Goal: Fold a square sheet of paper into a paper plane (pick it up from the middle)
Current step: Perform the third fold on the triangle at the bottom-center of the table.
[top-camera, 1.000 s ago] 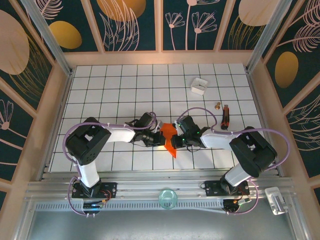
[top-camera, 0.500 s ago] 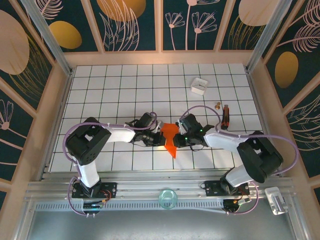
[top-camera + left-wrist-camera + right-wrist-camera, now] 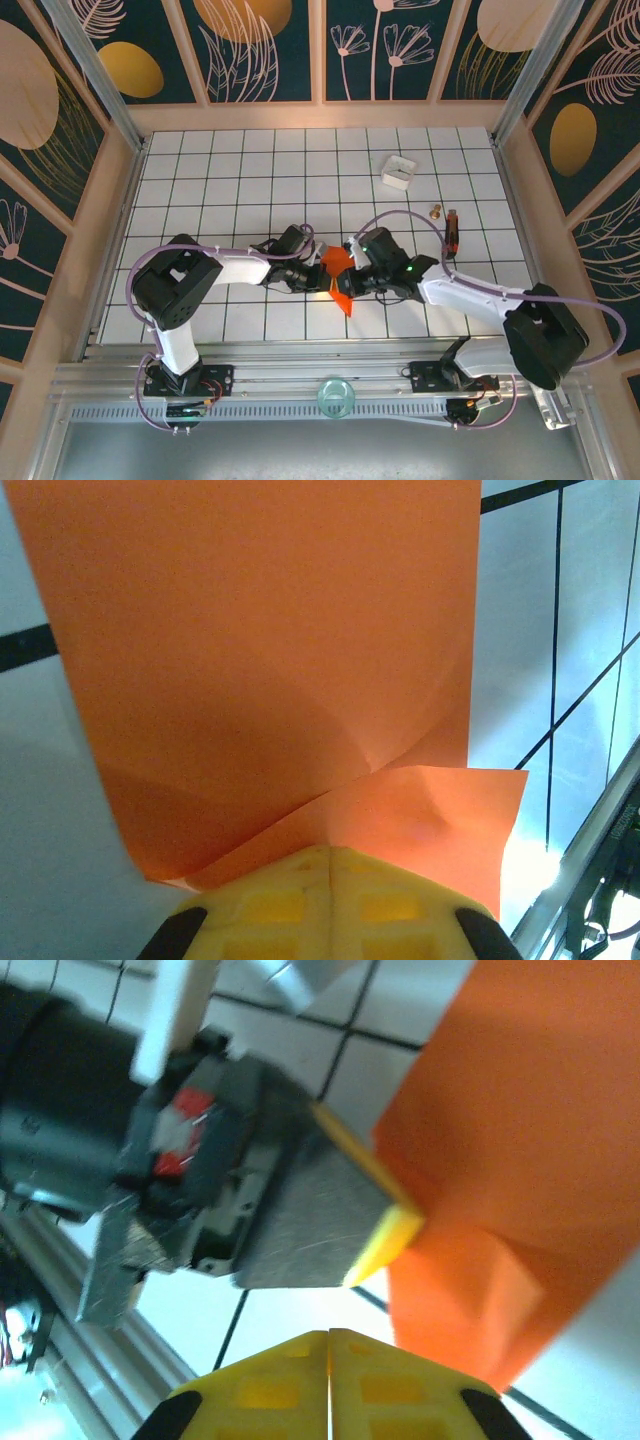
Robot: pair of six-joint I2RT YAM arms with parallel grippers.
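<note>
Orange-red against white grid tiles: the square sheet of paper [image 3: 341, 298] sits near the middle of the table [image 3: 220, 180], towards the near edge, caught between the two wrists. Left arm reaches in from the left, folded at the elbow, its forearm running along the tiles. Left gripper [image 3: 312, 277] is at the sheet's left edge; in the left wrist view its yellow fingertips [image 3: 300, 880] are pressed together, with a fold of the paper [image 3: 270, 650] running out from between them, so it pinches the sheet. The paper bends up and away from the tips, one flap overlapping another, a soft crease where they meet. Right of the sheet, the right gripper [image 3: 352, 283] comes in low from the other side. In the right wrist view its yellow pads [image 3: 270, 1390] meet along a closed seam, pressed together; the paper [image 3: 510, 1140] hangs just to their right, and it looks not to be caught between them, though the angle is poor. Farther right and back: a small white box [image 3: 397, 172], a small brass-coloured piece [image 3: 436, 211], and a red and black tool [image 3: 451, 232], all well apart from the sheet.
</note>
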